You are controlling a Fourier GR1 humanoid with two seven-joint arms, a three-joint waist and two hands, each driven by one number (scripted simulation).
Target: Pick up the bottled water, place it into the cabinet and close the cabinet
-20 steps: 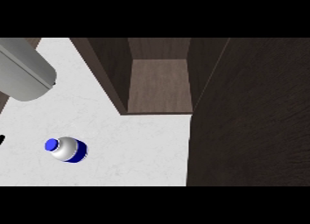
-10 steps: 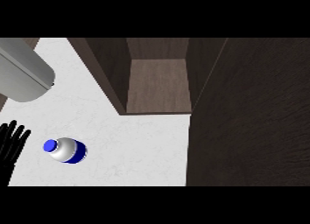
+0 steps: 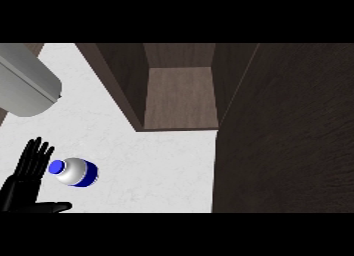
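Here comes the left hand (image 3: 23,186), up from the counter's near left corner. A second ago only its fingertips peeked in at the left edge, and now the whole hand is in and has slid right towards the bottle (image 3: 76,172). The fingers (image 3: 37,156) are straight and spread apart and the thumb is stuck out to the side, so it's open with nothing in it. They stand just beside the bottle's blue cap; whether they touch it I can't tell.

The bottle hasn't budged across all three looks. It sits near the left edge of the white counter (image 3: 161,167), cap pointing up, not yet grasped. So this is the approach closing out, and the grab looks to be next: the fingers would have to wrap round the body, and an upright bottle like that could tip over if nudged first.

Further back, the cabinet (image 3: 180,97) stands open along the far edge, its wooden floor bare and well apart from the bottle. Its dark door (image 3: 298,140) fills the right side, swung out over the counter. At the far left there's a grey cylinder (image 3: 21,87), clear of the action. The right hand isn't showing.
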